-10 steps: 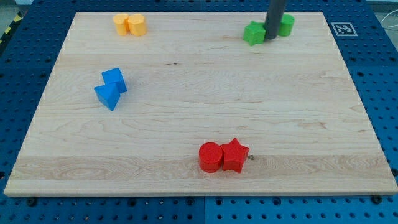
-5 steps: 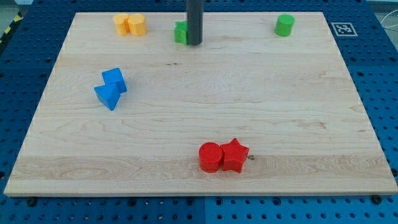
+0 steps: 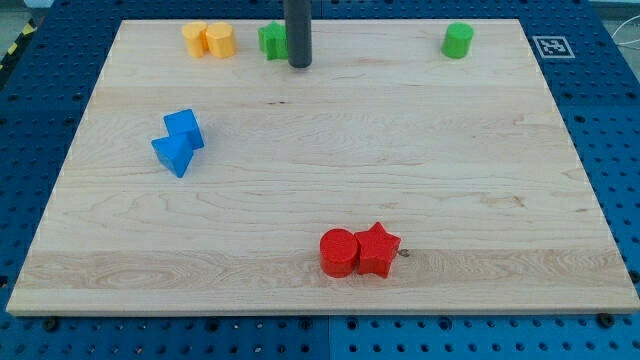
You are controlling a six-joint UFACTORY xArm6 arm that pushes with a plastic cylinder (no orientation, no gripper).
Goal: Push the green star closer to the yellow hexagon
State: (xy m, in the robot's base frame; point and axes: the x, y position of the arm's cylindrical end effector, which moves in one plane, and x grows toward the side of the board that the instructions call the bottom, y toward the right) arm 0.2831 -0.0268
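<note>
No jaws on this rig, just my tip [image 3: 299,64] pressed against the green star [image 3: 272,40] on its right. The yellow hexagon [image 3: 220,41] sits just left of that, near the desk [image 3: 330,150] top edge. An off-centre shove could spin the star's pointy, smooth plastic sideways, or knock the hexagon.

- You see a green star block [image 3: 272,41] and a green cylinder block [image 3: 458,40].
- Two yellow blocks [image 3: 208,39].
- Two blue blocks [image 3: 178,142].
- A red cylinder block [image 3: 338,252] and a red star block [image 3: 378,249].
- A pale wooden bench [image 3: 400,150].
</note>
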